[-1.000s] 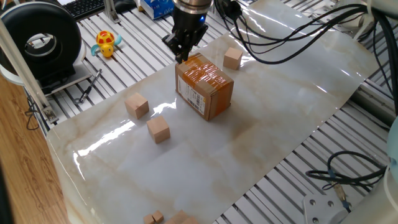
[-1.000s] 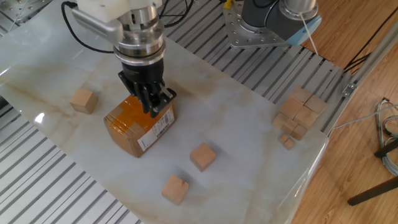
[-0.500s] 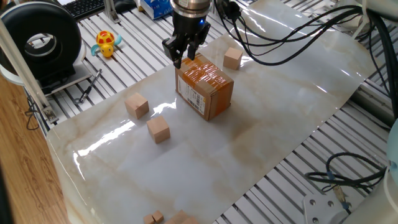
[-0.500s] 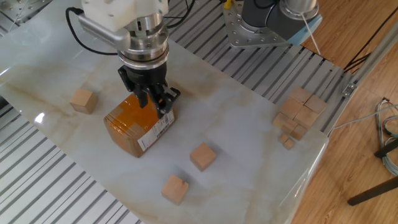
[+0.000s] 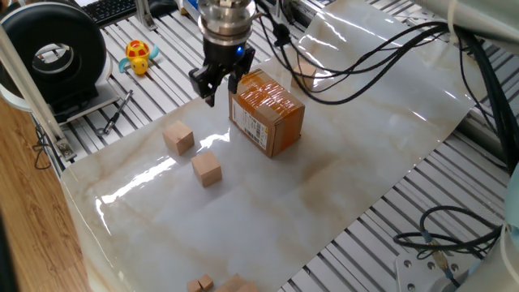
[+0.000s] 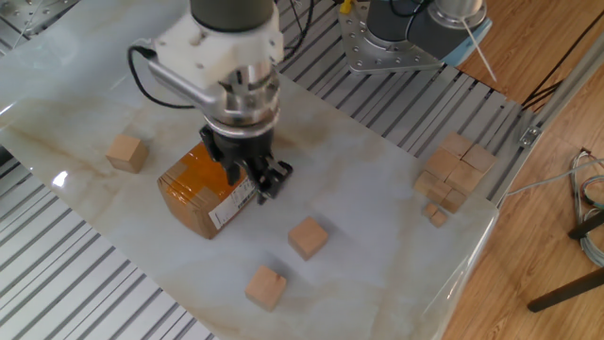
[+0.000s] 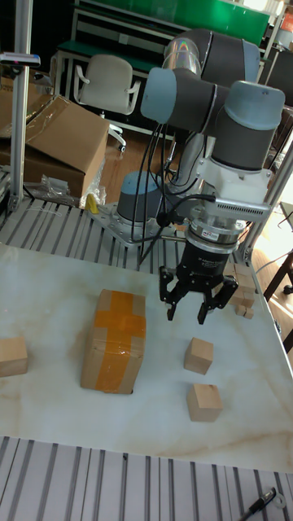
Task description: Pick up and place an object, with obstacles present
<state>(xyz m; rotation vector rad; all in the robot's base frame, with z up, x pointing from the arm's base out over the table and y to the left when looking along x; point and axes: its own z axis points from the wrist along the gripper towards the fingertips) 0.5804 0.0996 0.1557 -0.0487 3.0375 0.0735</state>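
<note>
My gripper (image 7: 188, 313) hangs open and empty above the table, just past the side of the brown cardboard box (image 7: 114, 340) with orange tape. In the other fixed view the gripper (image 6: 269, 186) is by the box's (image 6: 201, 195) labelled end. Two light-tan wooden cubes (image 7: 198, 355) (image 7: 203, 402) lie in front of it on the marble sheet, apart from the fingers. They show again as a cube (image 5: 178, 137) and a cube (image 5: 207, 169) left of the box (image 5: 268, 113), below the gripper (image 5: 220, 91). A third cube (image 6: 125, 151) sits on the box's far side.
A pile of several spare cubes (image 6: 454, 171) lies at the sheet's corner near the arm's base. A yellow toy (image 5: 139, 56) and a black round device (image 5: 57, 57) stand on the slatted table beyond the sheet. Cables (image 5: 365, 57) trail over the far end.
The gripper has moved off the top of the box to its side, toward the two cubes, still open. Box and cubes have not shifted.
</note>
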